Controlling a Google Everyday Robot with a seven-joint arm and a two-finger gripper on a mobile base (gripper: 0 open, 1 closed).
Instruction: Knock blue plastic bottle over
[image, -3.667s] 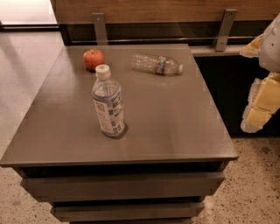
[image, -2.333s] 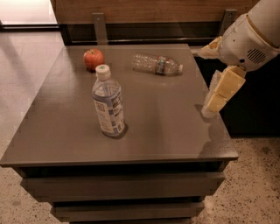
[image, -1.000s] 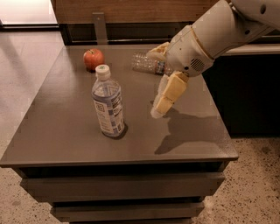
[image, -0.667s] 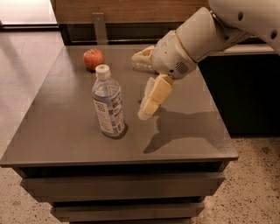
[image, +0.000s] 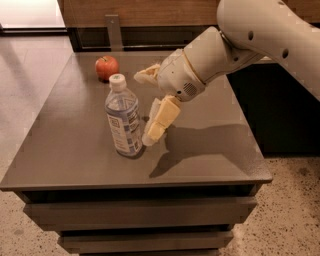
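Gripper (image: 143, 109) spread wide, holding nothing, at the 3 o'clock side of the upright blue plastic bottle (image: 124, 125).

One of its fingers (image: 161, 119) hangs low with its tip by the bottle's base, touching or just beside it, I cannot tell; the other juts out higher, near the cap. The bottle stands left of the table's (image: 215, 150) middle, with the apple (image: 107, 67) at its 12 o'clock, apart. That side-on stance looks chosen for a grasp rather than a shove toward 9 o'clock.

The arm (image: 250, 40) has swung in from the far right. Its gripper (image: 145, 108) now hangs with the blue plastic bottle (image: 122, 125) just to its left. The wrist now hides the lying bottle behind it.
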